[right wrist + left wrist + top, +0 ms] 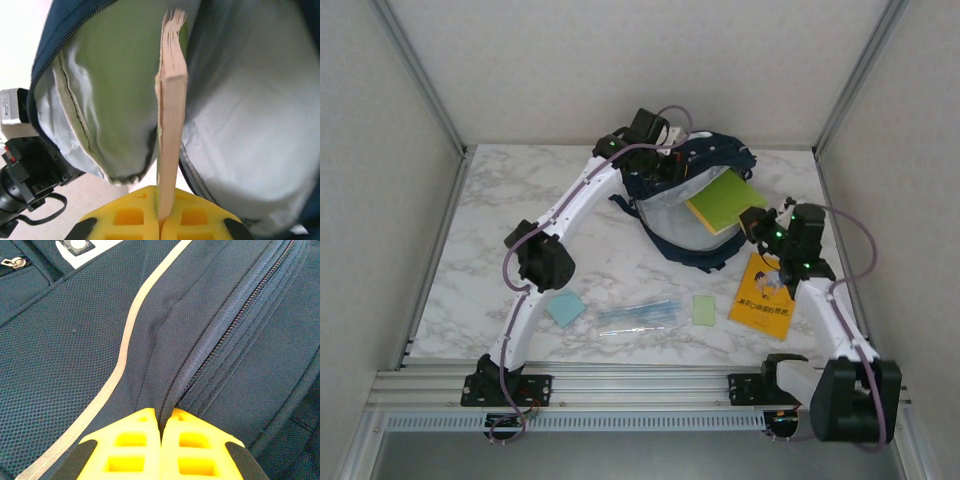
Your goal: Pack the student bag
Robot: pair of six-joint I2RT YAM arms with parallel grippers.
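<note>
Navy fabric marks the large striped student bag [718, 150], which lies at the far middle of the white marbled bench [520, 200] with its mouth gaping toward the near right. A fold of that fabric, just beside the zip [235, 325], is pinched by the left hand [161, 424], which is clenched tight on the bag's rim. The right hand [160, 212] is clamped on the near edge of a thick green-covered book [171, 125], whose far end is already set inside the pale grey lining [250, 100].

The step in hand is judged to be the sliding of this book into the bag. It is best done with the rim kept lifted and taut, so that the lining is not allowed to sag across the opening. The book should be pushed along its own length and let go only once most of it is past the zip.

A yellow picture book [762, 295], a pale blue square card [565, 308], a clear plastic packet [638, 315] and a small green card [704, 309] are left unpacked near the front.
</note>
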